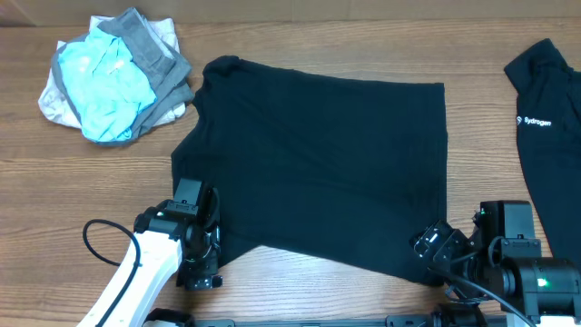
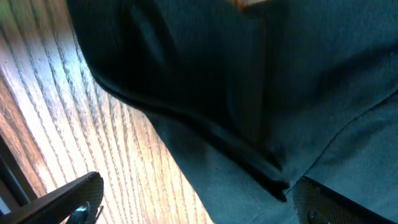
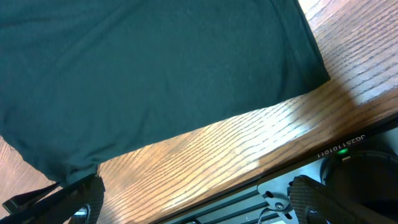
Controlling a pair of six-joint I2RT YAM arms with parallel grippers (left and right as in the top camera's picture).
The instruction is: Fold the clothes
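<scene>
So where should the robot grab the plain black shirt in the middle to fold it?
Probably the two near corners, coming in low from the robot's own side. The black shirt lies flat on the table, so only its edge gives something to pinch. The left arm's fingers are open right by one of those corners; the right arm's fingers are open well above the other.

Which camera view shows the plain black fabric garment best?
The overhead view: nearly the whole plain black fabric garment lies spread out there. The left wrist view shows only a folded edge close up; the right wrist view, only the part along the near edge.
</scene>
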